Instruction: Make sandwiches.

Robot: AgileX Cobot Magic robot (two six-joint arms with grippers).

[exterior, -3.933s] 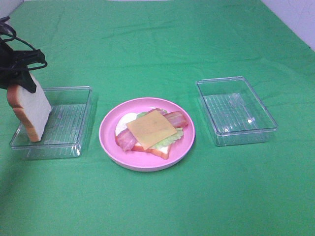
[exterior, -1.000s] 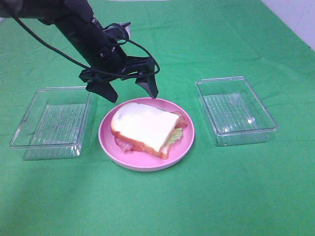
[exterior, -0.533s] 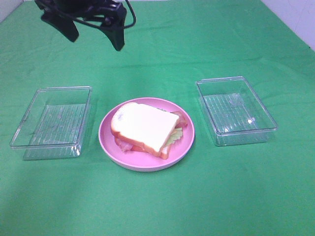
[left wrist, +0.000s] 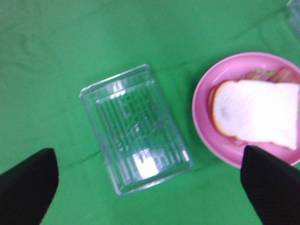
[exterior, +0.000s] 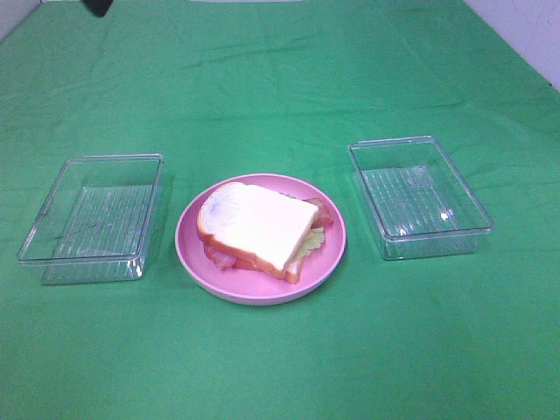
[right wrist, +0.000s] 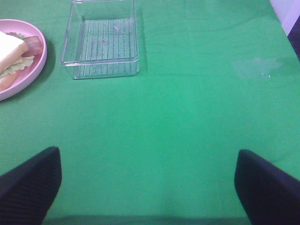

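Note:
The sandwich (exterior: 258, 226) lies on a round pink plate (exterior: 335, 238) in the middle of the green cloth. A white bread slice with orange-brown crust is on top, with pale lettuce (exterior: 308, 243) and red bacon (exterior: 320, 210) showing at its right edge. The cheese is hidden under the bread. The sandwich also shows in the left wrist view (left wrist: 258, 115) and at the edge of the right wrist view (right wrist: 10, 47). My left gripper (left wrist: 147, 154) is open and empty, high above the left tray; only a black tip (exterior: 96, 6) shows in the exterior view. My right gripper (right wrist: 147, 157) is open and empty over bare cloth.
An empty clear plastic tray (exterior: 87, 262) stands left of the plate and shows in the left wrist view (left wrist: 136, 129). Another empty clear tray (exterior: 420, 236) stands right of the plate and shows in the right wrist view (right wrist: 103, 65). Green cloth covers the table.
My left gripper brought the bread slice from the left tray, left it on top of the stack, then lifted away open to the far left, almost out of the exterior view.

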